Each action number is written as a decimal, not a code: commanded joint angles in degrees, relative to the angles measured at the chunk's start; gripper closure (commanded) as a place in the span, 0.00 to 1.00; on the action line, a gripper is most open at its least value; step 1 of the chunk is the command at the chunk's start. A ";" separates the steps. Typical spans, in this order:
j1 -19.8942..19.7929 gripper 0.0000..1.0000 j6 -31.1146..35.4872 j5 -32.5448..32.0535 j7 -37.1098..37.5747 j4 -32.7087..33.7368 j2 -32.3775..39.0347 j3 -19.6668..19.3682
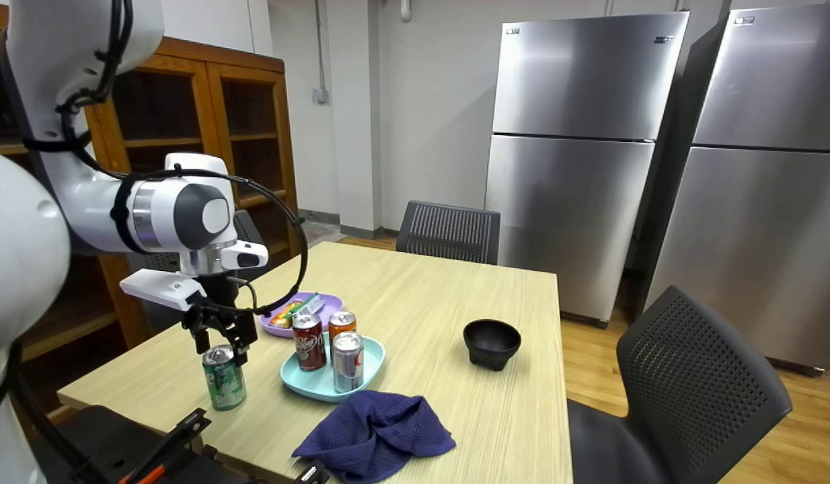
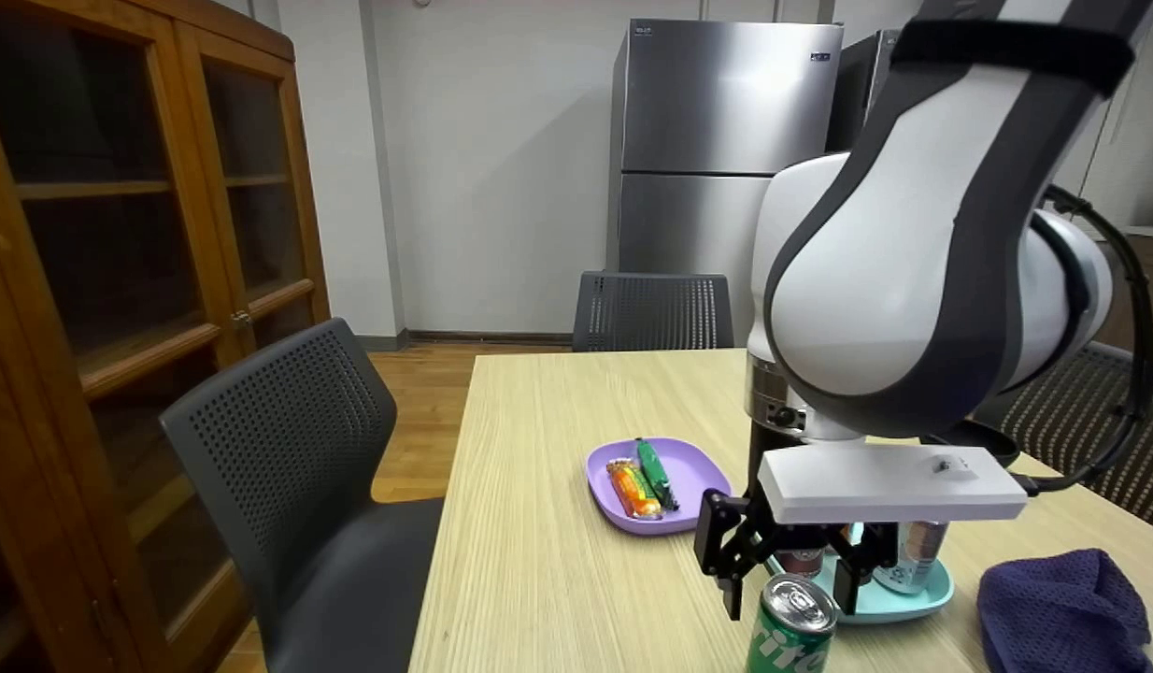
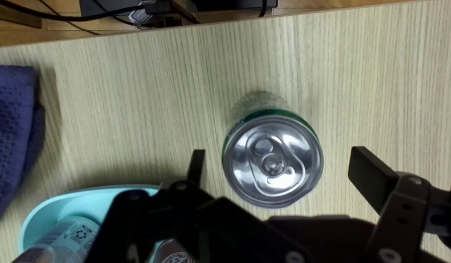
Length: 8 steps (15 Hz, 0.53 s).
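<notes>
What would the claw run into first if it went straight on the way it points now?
The green can, most likely: the open claw points down at it. In the wrist view its lid appears between the fingers, so they might pass around it; depth is hard to judge.

In the wrist view, you have gaps either side of the central green can (image 3: 272, 160). Lower left, the teal tray (image 3: 90, 201) obstructs you.
</notes>
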 commanded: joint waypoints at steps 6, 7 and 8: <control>0.44 0.26 -1.19 -1.87 2.38 -1.50 -1.82 -0.68; 0.37 0.35 -1.13 -1.90 2.24 -1.48 -1.77 -0.71; 0.26 0.42 -1.00 -1.90 2.09 -1.48 -1.70 -0.72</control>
